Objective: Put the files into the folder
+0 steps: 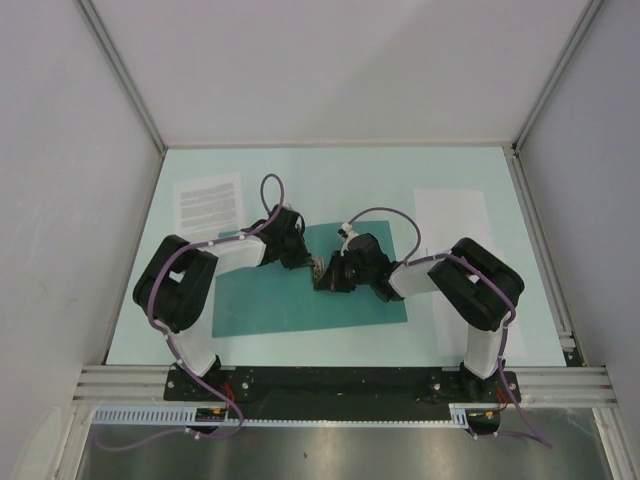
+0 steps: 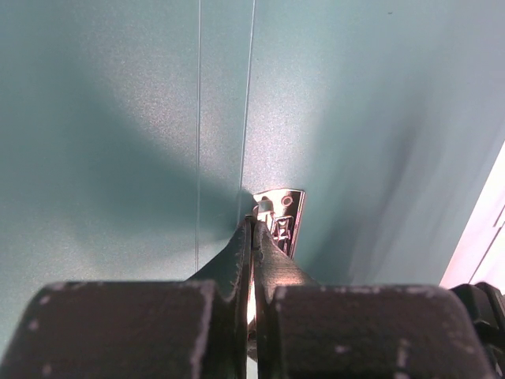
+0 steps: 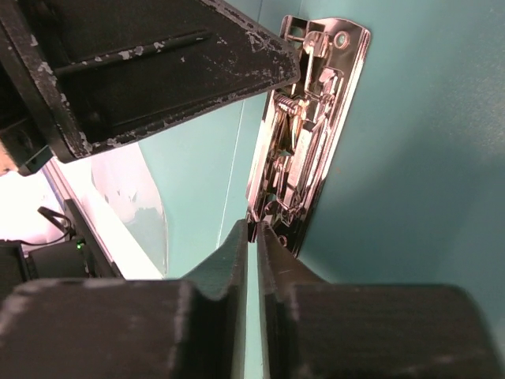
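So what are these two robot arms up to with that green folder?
Both arms are bent over the teal folder, lying open on the table. The left arm's fingers and the right arm's fingers are closed, tips right at the shiny metal clip in its middle; whether either pinches it is unclear. The printed sheet at the back left and the blank sheet at the back right are not yet inside.

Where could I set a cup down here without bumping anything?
Bare table: the far edge between the printed sheet and the blank sheet, and the near strip between folder and arm bases. Crowded: the folder's middle, where left gripper and right gripper meet at the metal clip.
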### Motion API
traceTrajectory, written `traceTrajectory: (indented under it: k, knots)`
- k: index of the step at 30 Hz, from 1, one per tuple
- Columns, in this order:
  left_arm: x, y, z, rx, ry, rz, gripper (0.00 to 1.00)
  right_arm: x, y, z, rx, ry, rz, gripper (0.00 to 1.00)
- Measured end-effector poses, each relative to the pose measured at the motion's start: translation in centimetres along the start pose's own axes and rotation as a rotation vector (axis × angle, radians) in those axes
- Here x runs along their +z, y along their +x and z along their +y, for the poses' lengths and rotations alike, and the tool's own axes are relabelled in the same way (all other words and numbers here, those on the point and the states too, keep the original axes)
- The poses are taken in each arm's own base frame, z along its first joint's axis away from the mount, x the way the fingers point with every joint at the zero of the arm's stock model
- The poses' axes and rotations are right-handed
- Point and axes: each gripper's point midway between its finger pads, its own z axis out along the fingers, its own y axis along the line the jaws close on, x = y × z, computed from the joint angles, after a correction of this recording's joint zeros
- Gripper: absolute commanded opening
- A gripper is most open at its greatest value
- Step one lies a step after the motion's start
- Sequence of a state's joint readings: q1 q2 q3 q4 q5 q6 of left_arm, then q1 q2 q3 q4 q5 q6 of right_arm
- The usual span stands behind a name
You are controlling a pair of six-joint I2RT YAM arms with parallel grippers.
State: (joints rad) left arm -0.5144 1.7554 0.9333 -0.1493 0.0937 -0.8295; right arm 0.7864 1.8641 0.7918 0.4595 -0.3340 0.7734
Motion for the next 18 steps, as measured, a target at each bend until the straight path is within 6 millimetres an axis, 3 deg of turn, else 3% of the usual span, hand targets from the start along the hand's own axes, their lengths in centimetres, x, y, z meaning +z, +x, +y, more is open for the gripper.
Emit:
traceTrajectory:
  k: [8, 14, 17, 18]
  knots:
    - [0.0, 0.1, -0.1, 0.024, 0.014, 0.007, 0.0, -0.2, 0.0, -0.4, 0.024, 0.023, -0.003, 0.0]
    - [0.1, 0.6, -0.5, 0.094, 0.033, 0.016, 0.0, -1.0, 0.0, -1.2, 0.031, 0.132, -0.018, 0.0]
    - [0.0, 1.0, -0.9, 0.152, 0.048, 0.009, 0.26, -1.3, 0.2, -1.3, 0.03, 0.166, -0.018, 0.0]
    - [0.0, 1.0, -1.0, 0.176, 0.05, 0.006, 0.44, -1.3, 0.3, -1.3, 0.029, 0.169, -0.019, 0.0]
